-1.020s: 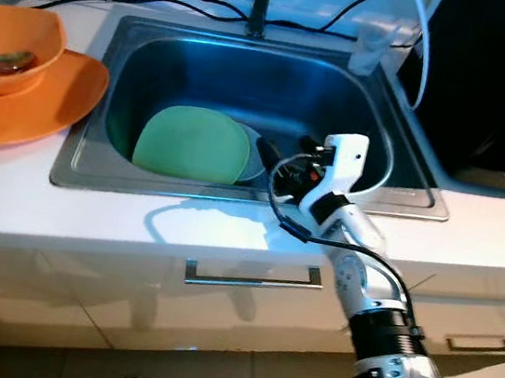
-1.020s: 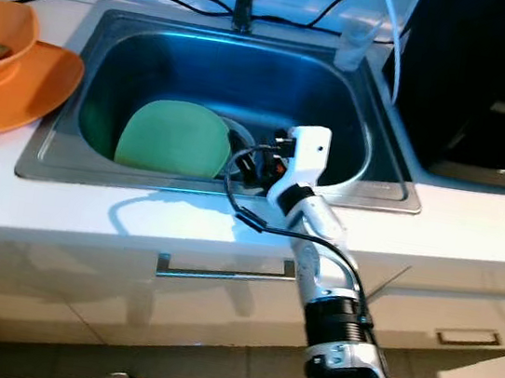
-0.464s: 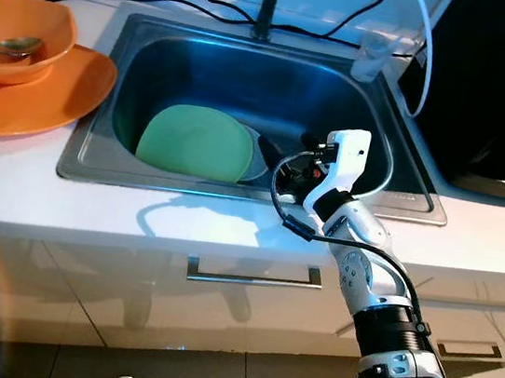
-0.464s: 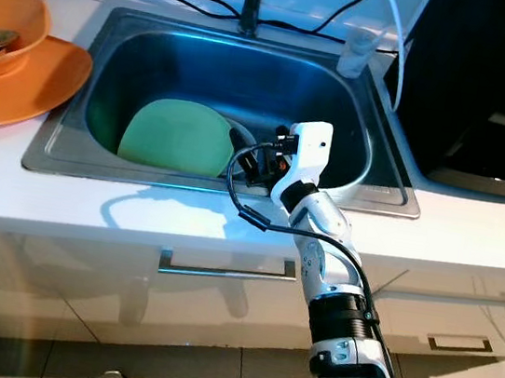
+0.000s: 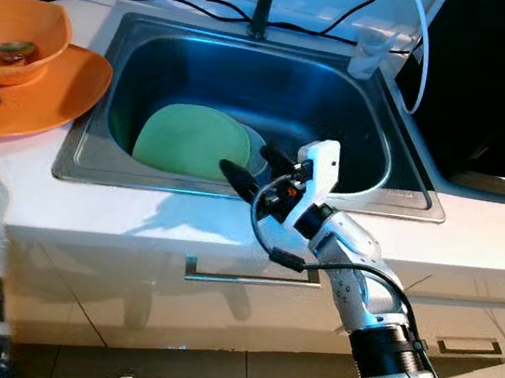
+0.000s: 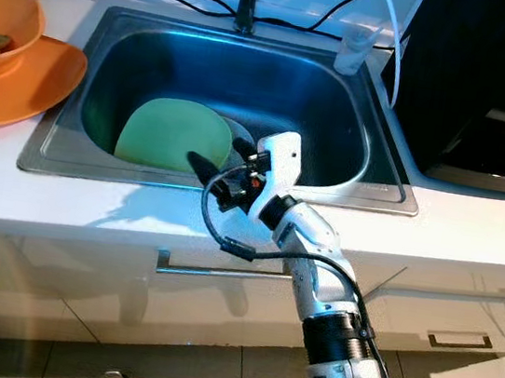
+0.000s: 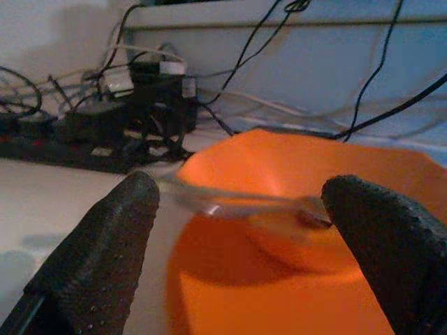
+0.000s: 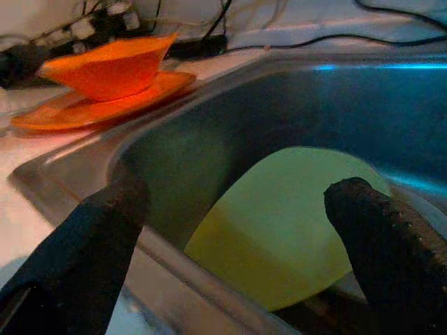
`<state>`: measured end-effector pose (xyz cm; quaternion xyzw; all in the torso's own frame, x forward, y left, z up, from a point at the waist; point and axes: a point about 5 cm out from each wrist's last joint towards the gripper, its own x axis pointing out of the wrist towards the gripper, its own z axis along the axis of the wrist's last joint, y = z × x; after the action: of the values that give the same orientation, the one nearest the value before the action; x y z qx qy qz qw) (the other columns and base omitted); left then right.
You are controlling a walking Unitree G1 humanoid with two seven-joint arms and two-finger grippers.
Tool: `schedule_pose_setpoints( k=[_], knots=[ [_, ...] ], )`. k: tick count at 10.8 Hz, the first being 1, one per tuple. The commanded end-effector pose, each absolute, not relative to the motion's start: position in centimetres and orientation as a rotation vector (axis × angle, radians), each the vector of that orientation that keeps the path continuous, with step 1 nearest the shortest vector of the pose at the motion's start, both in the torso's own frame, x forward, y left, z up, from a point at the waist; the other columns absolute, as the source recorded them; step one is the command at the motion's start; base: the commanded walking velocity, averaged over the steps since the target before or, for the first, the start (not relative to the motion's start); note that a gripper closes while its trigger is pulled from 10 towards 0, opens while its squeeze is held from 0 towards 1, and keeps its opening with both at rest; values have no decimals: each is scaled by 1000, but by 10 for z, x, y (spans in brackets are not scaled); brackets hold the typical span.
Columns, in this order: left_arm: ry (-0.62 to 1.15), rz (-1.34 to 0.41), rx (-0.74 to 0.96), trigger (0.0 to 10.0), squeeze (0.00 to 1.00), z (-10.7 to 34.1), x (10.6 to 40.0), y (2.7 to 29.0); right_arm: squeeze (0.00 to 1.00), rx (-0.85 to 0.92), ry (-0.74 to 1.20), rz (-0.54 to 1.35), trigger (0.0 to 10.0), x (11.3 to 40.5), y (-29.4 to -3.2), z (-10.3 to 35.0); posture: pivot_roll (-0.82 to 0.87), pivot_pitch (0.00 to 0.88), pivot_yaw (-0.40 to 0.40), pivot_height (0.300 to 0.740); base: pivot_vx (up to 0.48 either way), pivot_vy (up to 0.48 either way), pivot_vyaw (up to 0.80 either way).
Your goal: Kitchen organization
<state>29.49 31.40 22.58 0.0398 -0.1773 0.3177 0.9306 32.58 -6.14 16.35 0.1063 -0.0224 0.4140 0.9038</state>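
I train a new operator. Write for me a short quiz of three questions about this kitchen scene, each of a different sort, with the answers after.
1. True or false: the green plate lies on the counter beside the sink.
2. Multiple choice: what sits on the orange plate? A) a glass B) an orange bowl C) a green plate
3. Fill in: the right gripper is ____, its fingers spread over the sink's front edge.

Key
1. False; it lies inside the sink.
2. B; the orange bowl holds a spoon, and the open left gripper points at it.
3. open
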Motion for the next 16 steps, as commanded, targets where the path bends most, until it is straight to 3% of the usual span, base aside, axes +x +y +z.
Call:
schedule_pose_setpoints(
  k=[1,5,7,12,16],
  knots=[
    [-347,654,78,10000,0,223,290,314,1000,213,-72,867,10000,325,-62,169,159,118,-82,740,0,0,800],
    [-308,669,80,10000,0,215,280,307,1000,207,-77,848,10000,327,-64,171,171,117,-80,740,0,0,800],
    [-311,656,84,10000,0,220,283,307,1000,223,-85,821,10000,330,-63,174,175,113,-79,740,0,0,0],
    [-354,502,33,10000,0,239,314,308,1000,228,-197,739,10000,332,-60,200,160,117,-70,740,0,0,0],
    [-346,317,-27,10000,0,240,348,280,1000,247,-237,651,10000,327,-65,209,120,142,-32,740,0,0,0]
  ],
)
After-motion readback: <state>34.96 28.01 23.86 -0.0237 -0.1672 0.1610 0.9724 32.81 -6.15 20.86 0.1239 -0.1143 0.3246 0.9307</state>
